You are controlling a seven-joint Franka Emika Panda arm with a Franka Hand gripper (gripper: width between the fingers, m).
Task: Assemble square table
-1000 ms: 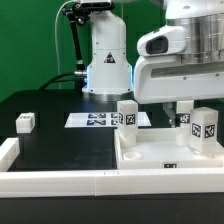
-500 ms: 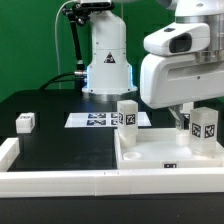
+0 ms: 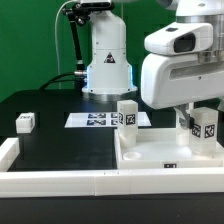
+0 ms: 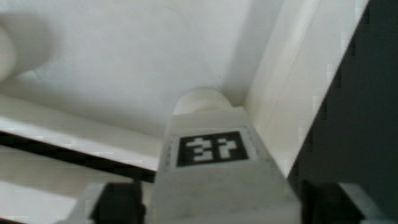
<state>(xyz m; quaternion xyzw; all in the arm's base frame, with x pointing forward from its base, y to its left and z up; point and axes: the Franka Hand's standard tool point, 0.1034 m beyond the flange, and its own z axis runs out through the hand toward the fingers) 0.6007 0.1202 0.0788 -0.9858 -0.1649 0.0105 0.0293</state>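
The square table's white panel [image 3: 150,156] lies rim-up at the exterior view's right. One white tagged leg [image 3: 128,113] stands upright at its far-left corner. A second leg [image 3: 206,125] stands at the near-right corner, under my gripper [image 3: 198,118]. In the wrist view this leg [image 4: 214,150] fills the gap of my gripper [image 4: 226,206], with a dark finger at each side. The panel's surface [image 4: 107,70] shows behind it. The gripper is closing on the leg. Another small white tagged piece [image 3: 25,122] lies on the black table at the left.
The marker board [image 3: 95,120] lies flat behind the panel, in front of the arm's white base [image 3: 106,62]. A long white rail [image 3: 60,181] runs along the front edge and up the left side. The arm's bulky wrist [image 3: 185,60] hangs over the panel's right half.
The wrist turned in place over the right leg. The fingers closed in from wide open toward the leg's sides. The legs and panel stayed put.
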